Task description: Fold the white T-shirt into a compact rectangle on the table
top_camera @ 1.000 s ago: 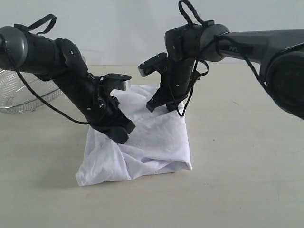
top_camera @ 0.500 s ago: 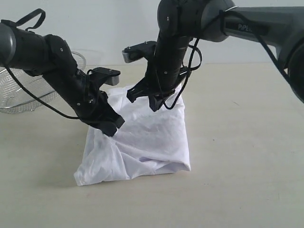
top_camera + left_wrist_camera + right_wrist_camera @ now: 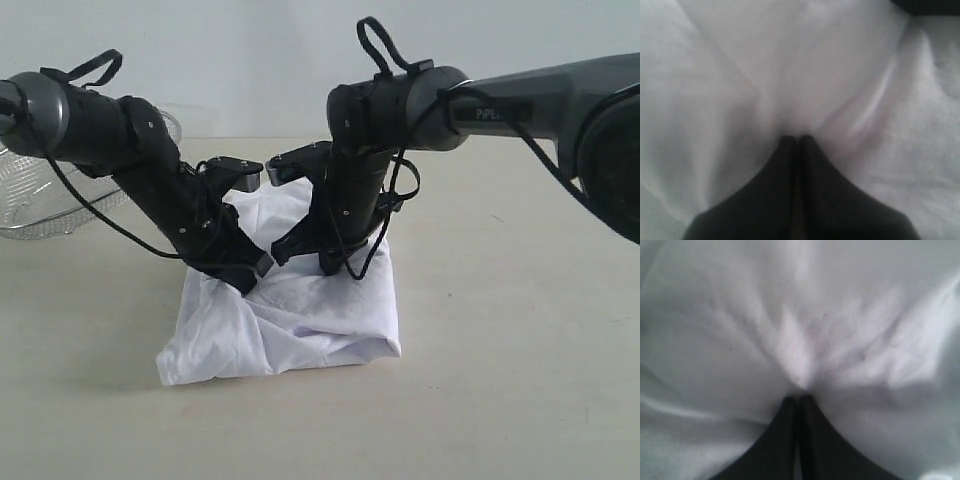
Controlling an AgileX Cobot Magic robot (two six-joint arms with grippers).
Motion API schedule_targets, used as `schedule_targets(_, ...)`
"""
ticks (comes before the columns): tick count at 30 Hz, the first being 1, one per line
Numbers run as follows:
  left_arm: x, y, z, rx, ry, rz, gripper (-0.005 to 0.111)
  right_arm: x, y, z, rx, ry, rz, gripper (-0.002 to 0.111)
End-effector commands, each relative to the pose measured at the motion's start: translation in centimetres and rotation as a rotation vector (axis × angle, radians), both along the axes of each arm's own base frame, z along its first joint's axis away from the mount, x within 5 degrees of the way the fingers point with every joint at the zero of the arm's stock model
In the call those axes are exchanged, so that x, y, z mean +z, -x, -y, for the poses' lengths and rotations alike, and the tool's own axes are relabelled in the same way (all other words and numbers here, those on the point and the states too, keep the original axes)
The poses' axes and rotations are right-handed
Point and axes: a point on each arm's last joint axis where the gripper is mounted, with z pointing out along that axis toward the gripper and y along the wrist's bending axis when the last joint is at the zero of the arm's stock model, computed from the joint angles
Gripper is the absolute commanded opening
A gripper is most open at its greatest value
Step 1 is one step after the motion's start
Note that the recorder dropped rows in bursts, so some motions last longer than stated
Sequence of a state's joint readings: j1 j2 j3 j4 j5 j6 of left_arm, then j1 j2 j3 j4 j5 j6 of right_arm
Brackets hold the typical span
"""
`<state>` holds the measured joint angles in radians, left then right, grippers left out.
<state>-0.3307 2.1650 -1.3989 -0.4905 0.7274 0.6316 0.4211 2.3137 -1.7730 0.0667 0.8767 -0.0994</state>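
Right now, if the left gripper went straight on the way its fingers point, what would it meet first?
The white T-shirt: the left gripper's shut fingers touch puckered cloth; the table probably lies beneath.

Noted T-shirt (image 3: 300, 320) lying on table (image 3: 500, 400), about mid-width of the exterior view. Found basket (image 3: 40, 200) on the table at far left, behind the shirt and well apart from it. Located left gripper (image 3: 250, 272) on the shirt's left rear part, right gripper (image 3: 305, 258) just to its right — both tips down in the cloth, near each other but not touching. Confirmed cloth directly beneath and around both tips in the wrist views — no table visible there.
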Motion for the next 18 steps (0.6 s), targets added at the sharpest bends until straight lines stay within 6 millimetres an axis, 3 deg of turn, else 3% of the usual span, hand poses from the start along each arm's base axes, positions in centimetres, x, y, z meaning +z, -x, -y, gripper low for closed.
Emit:
schedule_targets(1, -1.3, -0.6, 0.5, -0.010, -0.003, -0.029, 0.004, -3.5, -0.1, 1.4, -0.058, 0.055, -0.071, 0.000)
schedule_targets(8, -1.5, -2.4, 1.7, -0.017, 0.042, -0.051, 0.004, -3.8, -1.8, 6.1, -0.163, 0.079, -0.072, 0.000)
schedule_targets(18, -3.0, -4.0, 5.9, -0.084, 0.077, -0.072, 0.004, -3.8, -3.1, 11.6, -0.251, 0.087, -0.073, 0.000)
